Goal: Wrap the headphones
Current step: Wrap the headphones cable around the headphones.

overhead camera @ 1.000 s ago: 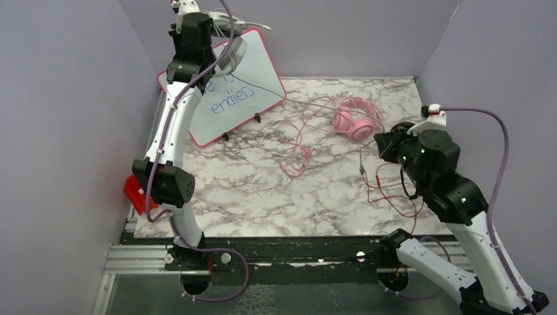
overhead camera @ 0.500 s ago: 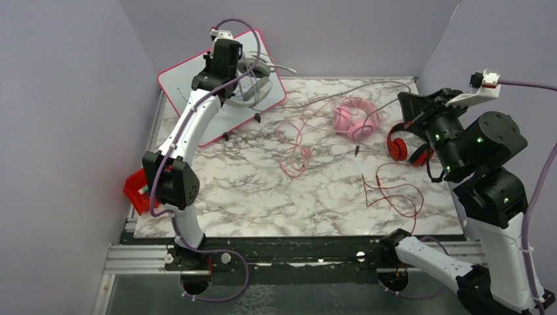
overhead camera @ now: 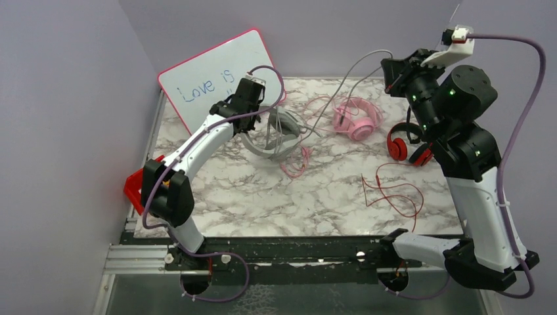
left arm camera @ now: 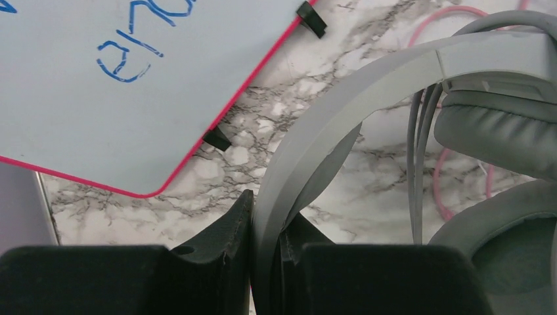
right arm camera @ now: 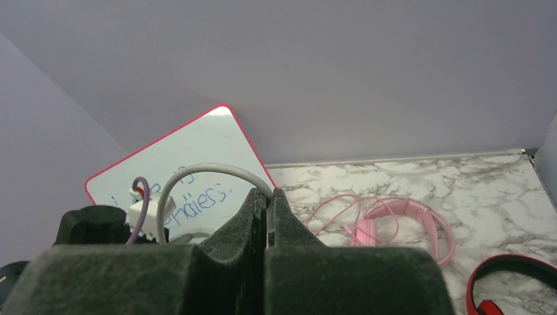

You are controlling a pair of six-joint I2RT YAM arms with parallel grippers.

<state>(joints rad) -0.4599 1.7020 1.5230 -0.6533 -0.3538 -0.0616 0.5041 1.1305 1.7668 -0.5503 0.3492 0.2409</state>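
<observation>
GRIP: left end effector (left arm camera: 268,223) was clamped on the headband of the grey headphones (left arm camera: 341,105), just right of the whiteboard (overhead camera: 210,82); right end effector (right arm camera: 267,200) was pinched shut on the grey cable (right arm camera: 197,172), raised well right of the whiteboard | HANDLING: judged light, with a stiff band, soft pads and a limp cable; hold the band and the cable end | OBSTRUCTIONS: pink headphones (overhead camera: 358,118) and red-and-black headphones (overhead camera: 402,146) lay farther right of the whiteboard, their loose cables across the tabletop (overhead camera: 263,203); snag risk.

The white-and-black left arm (overhead camera: 197,141) stretches forward and low, its black two-finger left gripper (left arm camera: 265,223) clamped, while the matching right arm (overhead camera: 474,174) rears high (right gripper (right arm camera: 268,205) pinched tight too).
</observation>
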